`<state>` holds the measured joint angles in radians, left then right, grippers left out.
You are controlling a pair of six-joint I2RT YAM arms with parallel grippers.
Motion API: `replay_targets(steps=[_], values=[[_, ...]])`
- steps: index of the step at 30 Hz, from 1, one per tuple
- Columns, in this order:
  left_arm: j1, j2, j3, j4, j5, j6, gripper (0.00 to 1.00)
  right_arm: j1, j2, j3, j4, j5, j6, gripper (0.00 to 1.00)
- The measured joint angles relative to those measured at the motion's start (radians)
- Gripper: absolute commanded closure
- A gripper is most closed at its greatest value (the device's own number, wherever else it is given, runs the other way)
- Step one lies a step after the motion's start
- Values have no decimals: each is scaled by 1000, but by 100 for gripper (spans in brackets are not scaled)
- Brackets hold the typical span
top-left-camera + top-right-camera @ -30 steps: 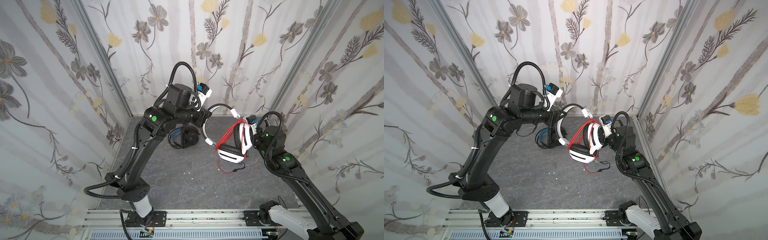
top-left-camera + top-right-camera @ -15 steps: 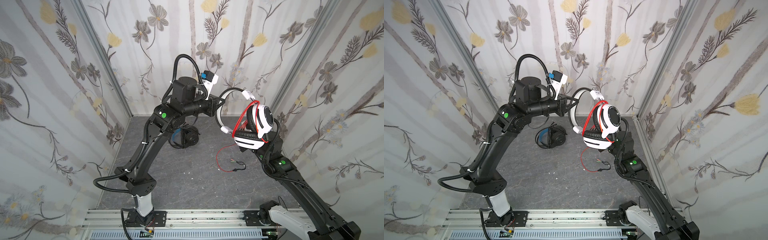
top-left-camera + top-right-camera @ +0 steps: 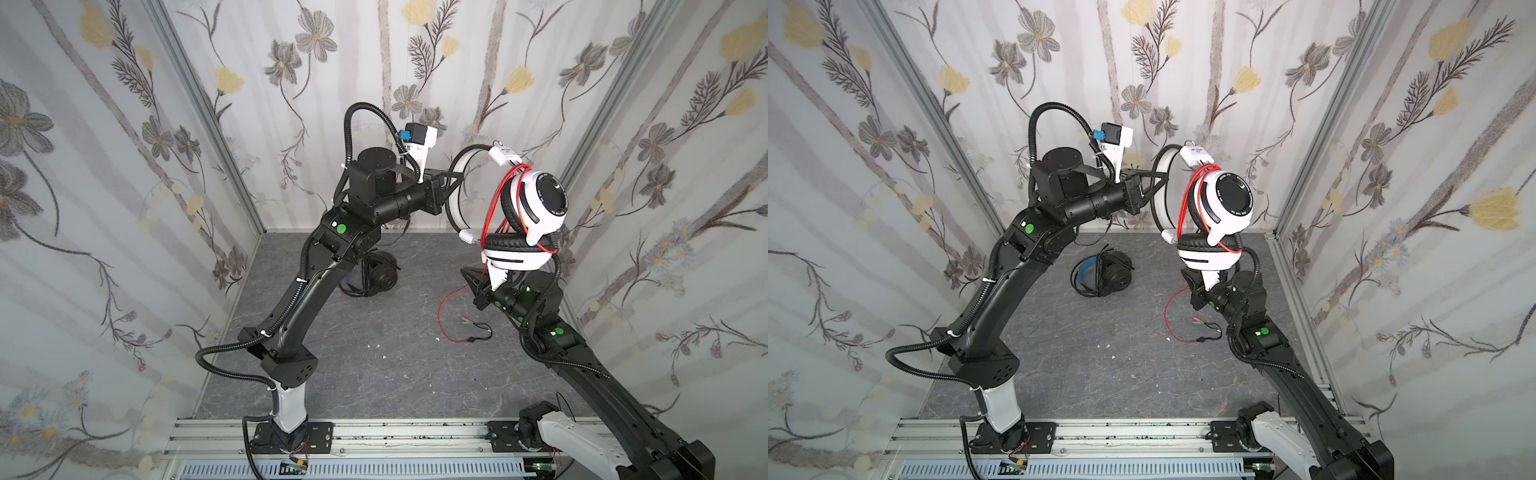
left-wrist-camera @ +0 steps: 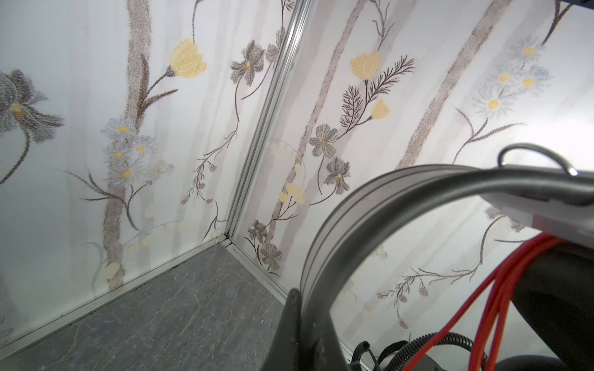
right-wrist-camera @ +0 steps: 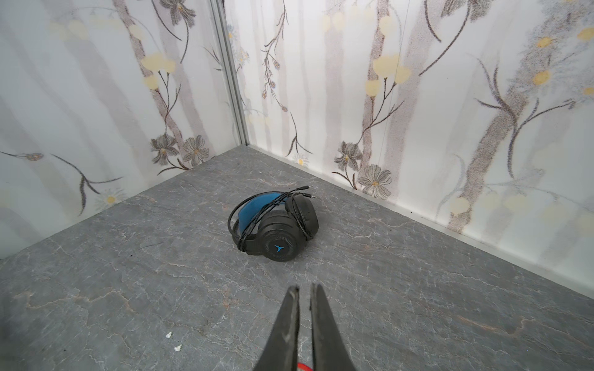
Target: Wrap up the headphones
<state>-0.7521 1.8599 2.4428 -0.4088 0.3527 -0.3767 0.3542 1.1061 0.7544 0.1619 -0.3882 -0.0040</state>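
the white headphones (image 3: 536,208), which seem light and stiff, hang upper right of the frame, left fingers (image 4: 291,318) closed on their headband (image 4: 369,199), a good hold i think, right fingers (image 5: 287,324) nearly shut on the limp red cable (image 3: 495,199).

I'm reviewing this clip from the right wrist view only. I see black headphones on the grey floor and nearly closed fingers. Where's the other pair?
Observer: The white over-ear headphones with black earpads hang in the air, gripped at the headband by the left gripper.
Operator: Is their cable wrapped?
Observer: Partly. The thin red cable loops several times around the earcups.
Operator: And the rest?
Observer: Its tail trails down to the grey stone-look floor, with the plug end lying loose beside the right arm.
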Motion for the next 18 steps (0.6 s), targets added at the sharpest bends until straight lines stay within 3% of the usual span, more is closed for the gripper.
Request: replay_targets(steps=[8,18], values=[[-13,-4,-74,122,-200,-76,100,0,-9,-41,17,-19,14,91],[-38,-8,-117,106,-566,-147,100,7,19,25,-68,102,-16,94]])
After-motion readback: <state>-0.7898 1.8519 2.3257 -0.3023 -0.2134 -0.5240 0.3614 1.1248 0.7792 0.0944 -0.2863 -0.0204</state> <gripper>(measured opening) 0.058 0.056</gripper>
